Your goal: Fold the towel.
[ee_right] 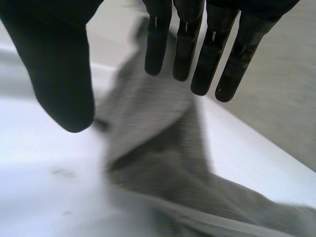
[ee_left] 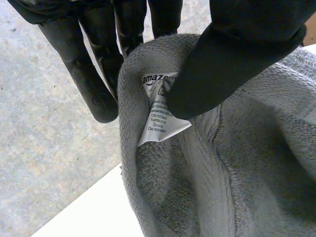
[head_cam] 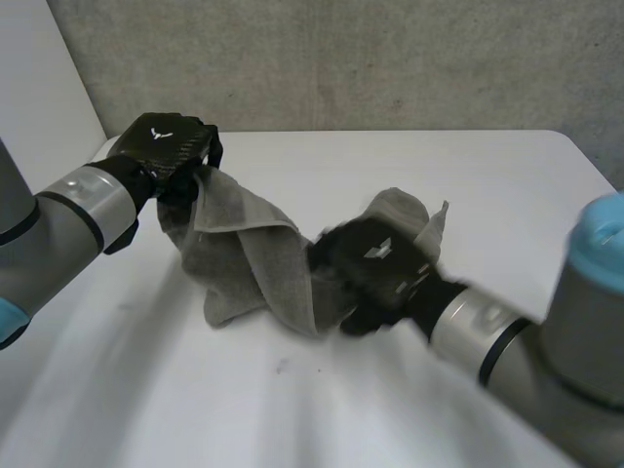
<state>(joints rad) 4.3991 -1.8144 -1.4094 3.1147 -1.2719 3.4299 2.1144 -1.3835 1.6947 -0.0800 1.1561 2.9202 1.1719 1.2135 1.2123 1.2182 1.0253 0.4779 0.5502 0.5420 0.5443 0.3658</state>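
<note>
fingers [ee_left: 91, 94] of the left hand [head_cam: 171, 146] and its thumb [ee_left: 222, 64] pinch one corner of the towel [head_cam: 244, 258], right at the white care label [ee_left: 160, 111]. this hand is clamped on the cloth and holds the corner above the surface [head_cam: 409, 166]. from those fingers the towel hangs down, bunches in loose creases where it meets the surface, and runs across to the right hand [head_cam: 375, 268]. fingers [ee_right: 207, 59] of the right hand are straight and spread from the thumb, released and gripping nothing. the cloth lies just beyond their tips and under the palm, with a raised peak of towel behind the hand.

progress, as judged: early. no flat fold is formed. the towel is crumpled and twisted, not spread out. remaining: take a second corner or edge with the right hand, draw the cloth flat, then bring one half over the other and align the edges.

orientation: the long axis runs from the left fingers to the right fingers, across the surface. the labelled end points up into the left hand; the opposite end lies at the right hand.
</note>
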